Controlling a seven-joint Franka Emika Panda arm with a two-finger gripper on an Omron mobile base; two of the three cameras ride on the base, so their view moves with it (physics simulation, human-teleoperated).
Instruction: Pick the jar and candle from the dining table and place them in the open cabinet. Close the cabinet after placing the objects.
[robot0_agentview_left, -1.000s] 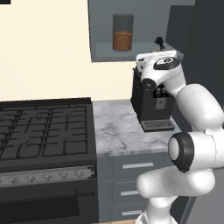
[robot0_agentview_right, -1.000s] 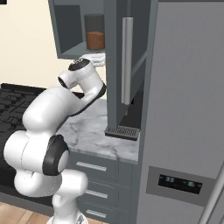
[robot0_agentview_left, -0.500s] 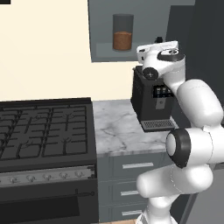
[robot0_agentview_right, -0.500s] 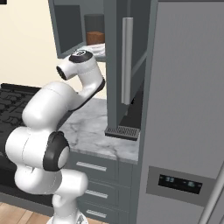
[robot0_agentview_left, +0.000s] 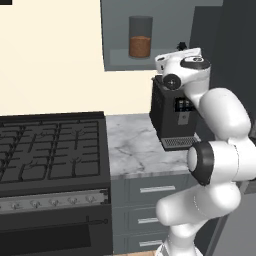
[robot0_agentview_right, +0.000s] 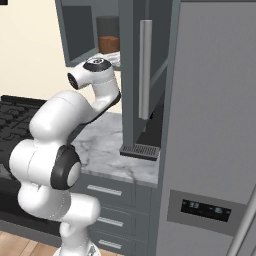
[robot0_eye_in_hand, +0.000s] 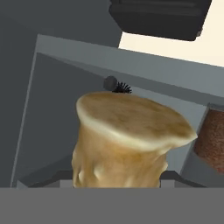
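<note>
The jar (robot0_agentview_left: 140, 37) (robot0_agentview_right: 108, 36), clear glass with reddish-brown filling, stands inside the open cabinet (robot0_agentview_left: 118, 60) (robot0_agentview_right: 75, 30). In the hand view its brown fill (robot0_eye_in_hand: 213, 140) shows at the right edge. My gripper (robot0_agentview_left: 181, 48) is raised just in front of the cabinet's opening, at shelf height. The tan candle (robot0_eye_in_hand: 131, 140) looms very close in the hand view, held between my fingers, and the cabinet's grey inside lies behind it. The cabinet door (robot0_agentview_right: 131, 75) hangs open with its long silver handle (robot0_agentview_right: 145, 70). The dining table is out of view.
A black coffee machine (robot0_agentview_left: 172, 112) stands on the marble counter (robot0_agentview_left: 132, 150) right below my hand. A black stove (robot0_agentview_left: 50, 145) lies to the left, grey drawers (robot0_agentview_left: 150, 190) sit under the counter, and a tall grey fridge (robot0_agentview_right: 215, 125) closes off the right.
My hand has risen slightly at shelf height in front of the cabinet opening, carrying the candle. The jar has not moved.
</note>
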